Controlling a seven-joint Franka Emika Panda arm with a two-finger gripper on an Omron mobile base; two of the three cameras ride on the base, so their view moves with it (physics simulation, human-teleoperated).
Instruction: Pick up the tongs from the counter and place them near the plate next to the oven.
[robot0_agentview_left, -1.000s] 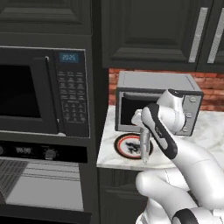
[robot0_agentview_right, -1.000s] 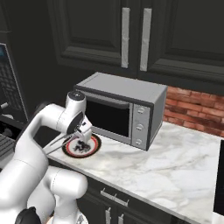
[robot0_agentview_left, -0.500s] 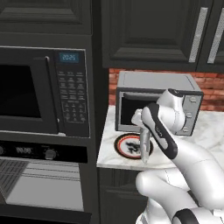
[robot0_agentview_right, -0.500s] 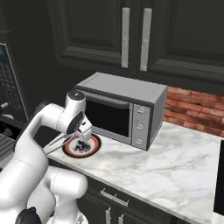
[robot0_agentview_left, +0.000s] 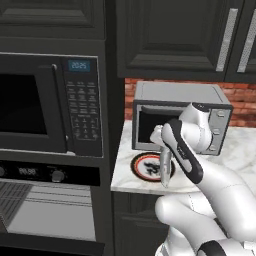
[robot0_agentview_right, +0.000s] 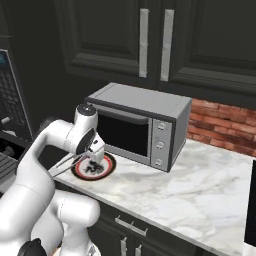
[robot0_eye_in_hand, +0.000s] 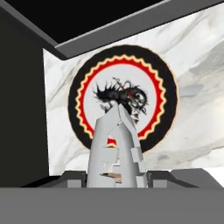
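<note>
My gripper (robot0_agentview_left: 164, 154) hangs over the plate (robot0_agentview_left: 143, 166), shut on the silver-grey tongs (robot0_agentview_left: 166, 174), which point down past the counter's front edge. From the right side the tongs (robot0_agentview_right: 65, 168) slant out to the left of the gripper (robot0_agentview_right: 95, 154), just above the plate (robot0_agentview_right: 108, 165). The hand view looks along the tongs (robot0_eye_in_hand: 114, 144) onto the red and black rimmed plate (robot0_eye_in_hand: 148, 78); the fingertips are mostly hidden behind them. The plate lies on the marble counter (robot0_agentview_left: 235, 150) at its left end, beside the black wall oven (robot0_agentview_left: 45, 215).
A silver countertop toaster oven stands right behind the plate. A black built-in microwave with keypad (robot0_agentview_left: 80, 112) sits above the oven. Dark upper cabinets (robot0_agentview_right: 150, 40) hang overhead. Bare marble counter (robot0_agentview_right: 205, 185) stretches to the right.
</note>
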